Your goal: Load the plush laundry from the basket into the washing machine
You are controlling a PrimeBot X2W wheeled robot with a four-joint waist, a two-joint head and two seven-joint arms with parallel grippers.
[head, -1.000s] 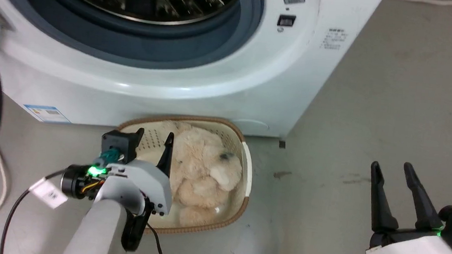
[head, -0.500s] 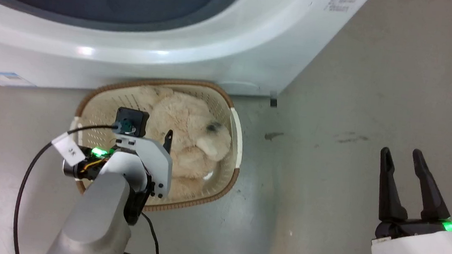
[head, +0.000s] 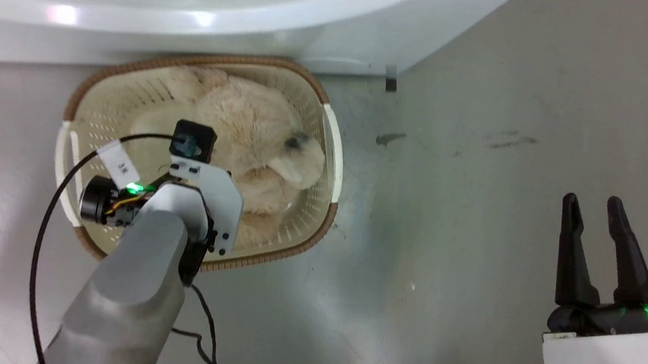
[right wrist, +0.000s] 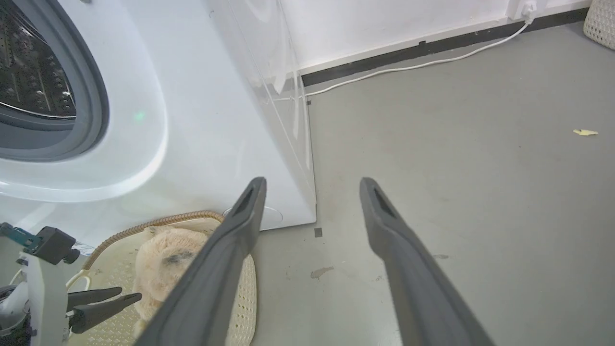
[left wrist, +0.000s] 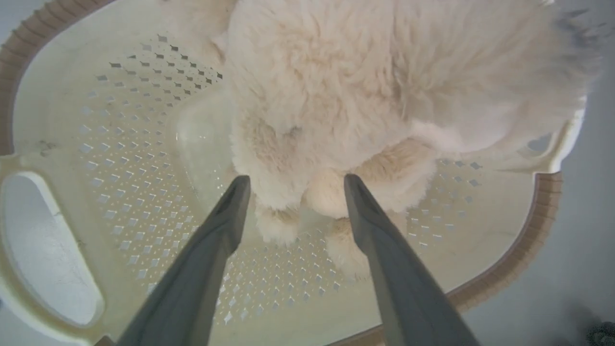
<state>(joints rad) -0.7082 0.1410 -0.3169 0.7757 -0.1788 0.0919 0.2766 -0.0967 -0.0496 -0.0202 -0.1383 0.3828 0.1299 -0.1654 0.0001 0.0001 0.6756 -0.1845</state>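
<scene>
Hovering over the basket (head: 111,108), the left gripper (left wrist: 294,179) pointed down into it, jaws spread wide, nothing clamped; its two dark fingertips straddled the lower end of the plush laundry (head: 252,127), one on either side of a furry lump; whether they touched the fur could not be told; in the head view the pale wrist hid the fingers; the plush lay inside the basket, crowded toward the side with the white handle (head: 334,141), dark nose near that handle, perforated bottom bare on the other side; the basket sat on the grey floor (head: 483,132) just in front of the washing machine (head: 197,15), brown rim close beside the white front panel; contact between them unclear; the right gripper (head: 593,200) was well apart from the basket over bare floor, released, jaws parted and empty, fingers pointing up the head view; the right wrist view caught the machine's grey door seal (right wrist: 98,110) and steel drum (right wrist: 33,72); a white cable (right wrist: 408,65) ran along the base of the wall behind.
</scene>
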